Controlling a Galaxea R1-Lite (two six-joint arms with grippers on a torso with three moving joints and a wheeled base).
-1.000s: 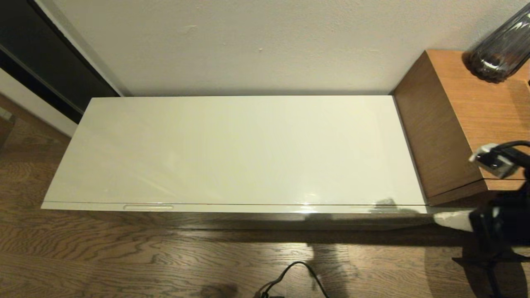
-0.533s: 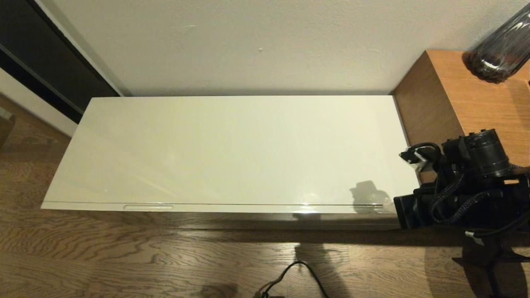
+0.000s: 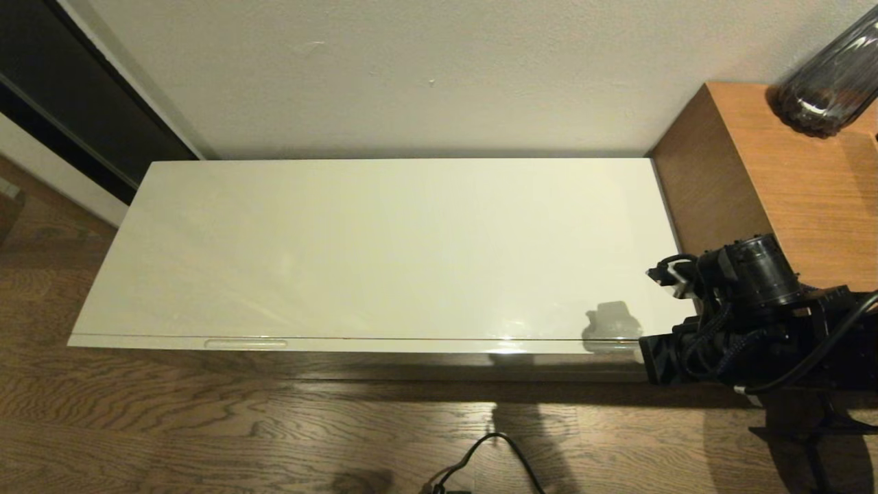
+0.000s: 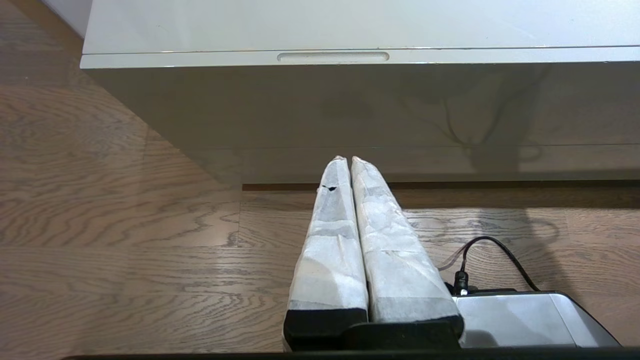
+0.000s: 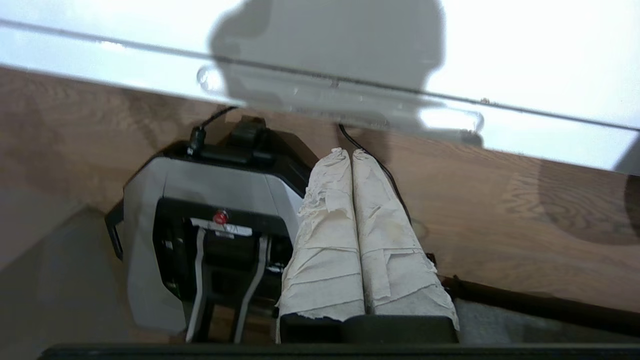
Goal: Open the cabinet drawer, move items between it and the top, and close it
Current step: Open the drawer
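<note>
Right gripper: my taped fingers are pressed together with nothing between them; I hang at the right front corner of the cabinet, tips pointing down past its front edge toward the floor
Left gripper: my fingers are pressed together on nothing, held low in front of the cabinet, well apart from it
Drawer: shut, its glossy front flush under the top
Slots: one recessed slot sits in the front lip near the left end; the other lies just beyond my right fingertips, apart from them
Top: a bare cream slab that carries only my right arm's shadow near its right front corner
Items: I cannot see them in any view
Wooden block: stands against the right end of the top, taller than it, with a dark glass vase on it
Floor: wood boards, a black cable lying in front of the cabinet
</note>
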